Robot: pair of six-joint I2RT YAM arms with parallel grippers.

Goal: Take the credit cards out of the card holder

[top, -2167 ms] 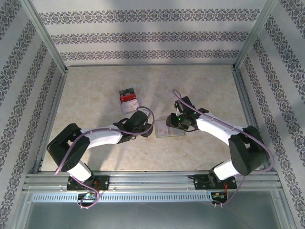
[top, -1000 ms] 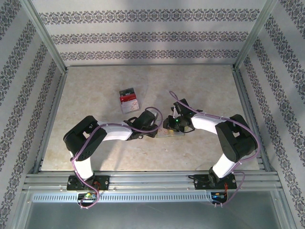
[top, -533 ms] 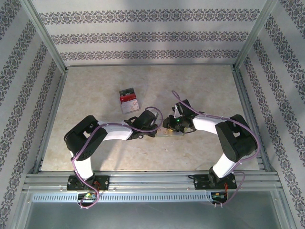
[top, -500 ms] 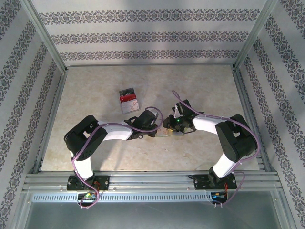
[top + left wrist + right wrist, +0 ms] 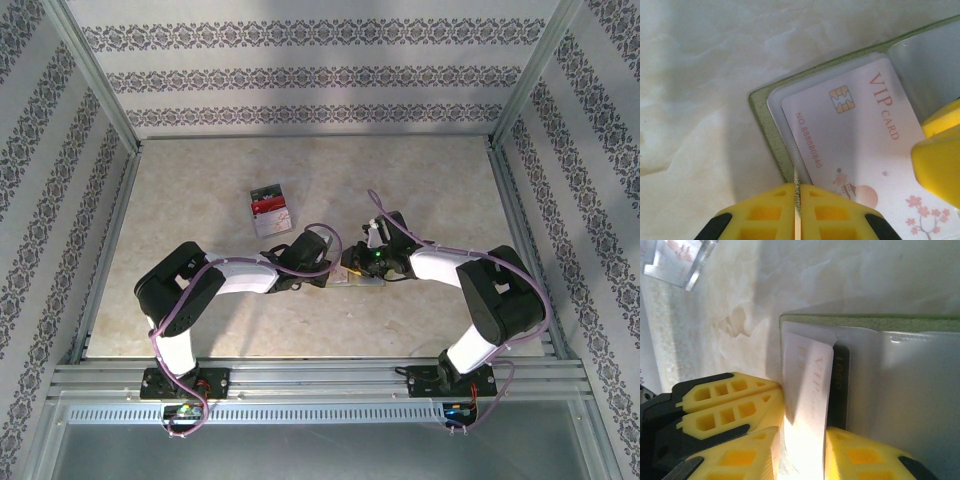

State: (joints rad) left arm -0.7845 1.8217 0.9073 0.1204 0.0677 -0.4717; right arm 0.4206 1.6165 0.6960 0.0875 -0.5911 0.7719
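Note:
The card holder (image 5: 765,120) lies open on the table, with a green cover and clear sleeves. My left gripper (image 5: 796,200) is shut on its cover edge. A white VIP card (image 5: 855,145) with a gold chip sticks out of a sleeve. My right gripper (image 5: 805,452) is part open around that card (image 5: 807,390), which stands tilted between the fingers. A dark card (image 5: 841,382) sits in the sleeve behind it. In the top view both grippers, left (image 5: 322,276) and right (image 5: 350,268), meet over the holder (image 5: 366,284). A stack of credit cards (image 5: 270,209), white on top, lies on the table apart from them.
Patterned walls and metal rails (image 5: 110,250) enclose the marble table (image 5: 200,180). One finger of my right gripper (image 5: 940,165) shows at the right of the left wrist view. My left gripper's fingers (image 5: 725,400) show beside the card in the right wrist view.
Both arms have closed in on the holder since the earliest frame. In the last half second the right gripper has drawn slightly right; the left arm stays still.

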